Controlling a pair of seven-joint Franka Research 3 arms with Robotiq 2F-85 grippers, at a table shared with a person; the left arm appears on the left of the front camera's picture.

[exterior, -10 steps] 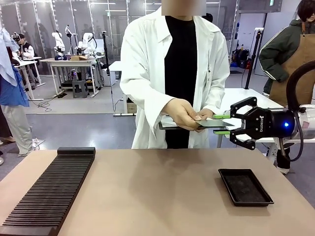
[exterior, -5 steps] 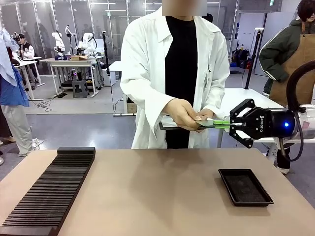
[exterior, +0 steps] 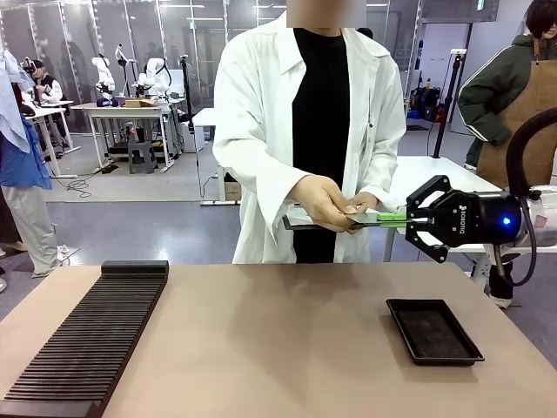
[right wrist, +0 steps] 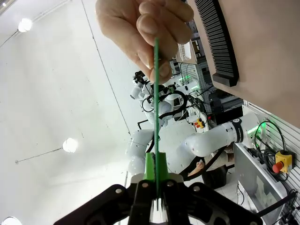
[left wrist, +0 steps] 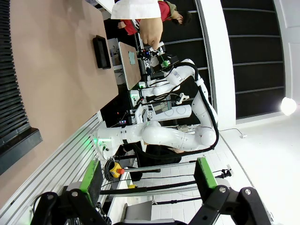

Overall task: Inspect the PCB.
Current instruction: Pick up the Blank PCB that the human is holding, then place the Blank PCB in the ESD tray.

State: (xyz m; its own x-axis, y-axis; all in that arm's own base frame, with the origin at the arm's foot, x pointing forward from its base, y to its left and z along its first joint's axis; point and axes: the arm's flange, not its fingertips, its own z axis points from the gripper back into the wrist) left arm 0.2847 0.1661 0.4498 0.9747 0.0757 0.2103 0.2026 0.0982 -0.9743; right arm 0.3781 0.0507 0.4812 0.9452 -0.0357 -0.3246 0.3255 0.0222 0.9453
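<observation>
Right gripper clamps the PCB; the person's hand pinches its other end. Left gripper stands spread wide. The right gripper's white lettering reads "ROBOTIQ".

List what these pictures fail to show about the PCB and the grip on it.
- PCB face: the right wrist view shows it edge-on, a thin green line; in the front view it is too small and nearly edge-on.
- PCB's far end: front view, covered by the person's hand.
- Grip depth of the right gripper, fingers shut on the PCB: front view too small, right wrist view edge-on.
</observation>
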